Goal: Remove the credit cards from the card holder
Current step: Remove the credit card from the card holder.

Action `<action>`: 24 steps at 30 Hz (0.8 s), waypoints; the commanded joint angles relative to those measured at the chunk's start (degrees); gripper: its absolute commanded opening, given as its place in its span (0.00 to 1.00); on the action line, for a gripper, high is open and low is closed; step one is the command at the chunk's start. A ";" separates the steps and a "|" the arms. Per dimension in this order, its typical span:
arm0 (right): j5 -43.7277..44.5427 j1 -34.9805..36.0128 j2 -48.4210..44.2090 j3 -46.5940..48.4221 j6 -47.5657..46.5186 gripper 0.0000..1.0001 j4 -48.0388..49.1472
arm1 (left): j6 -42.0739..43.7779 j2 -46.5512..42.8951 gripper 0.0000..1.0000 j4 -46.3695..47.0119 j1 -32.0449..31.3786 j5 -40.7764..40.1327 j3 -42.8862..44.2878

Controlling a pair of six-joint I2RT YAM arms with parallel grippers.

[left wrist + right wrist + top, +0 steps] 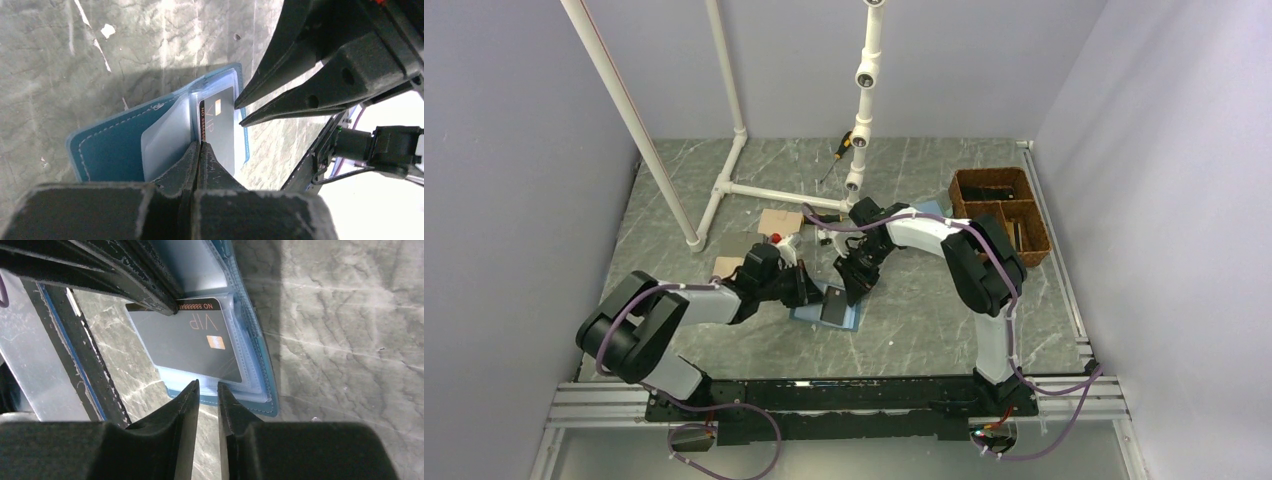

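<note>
Holder (pixel 834 308) lies open mid-counter (pixel 924 320), grey card (pixel 185 342) partly out of its pocket. Left tool (pixel 170 304) is pressed together at the card's 9 o'clock edge. Right tool (pixel 208 387), slightly apart and empty, is at 3 o'clock. The holder should be pinned and the card drawn straight out.

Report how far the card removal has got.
Done: the card holder lies open on the table. In hand: the left gripper is shut on the edge of the grey VIP card, which is still partly pocketed; the right gripper hovers slightly open at the holder's rim. Left: drawing that card clear.
</note>
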 commanded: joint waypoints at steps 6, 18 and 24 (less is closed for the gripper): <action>-7.22 -1.96 -5.29 1.73 -11.35 0.38 -3.25 | 10.47 -5.15 0.00 7.56 -0.27 4.86 -3.39; -11.39 -5.69 -7.01 1.69 -13.05 0.52 -4.74 | 16.11 -11.77 0.00 9.43 -0.35 7.90 -5.76; -14.53 -5.80 -6.72 1.84 -14.37 0.56 -6.05 | 15.97 -12.86 0.00 11.17 -0.42 8.58 -6.65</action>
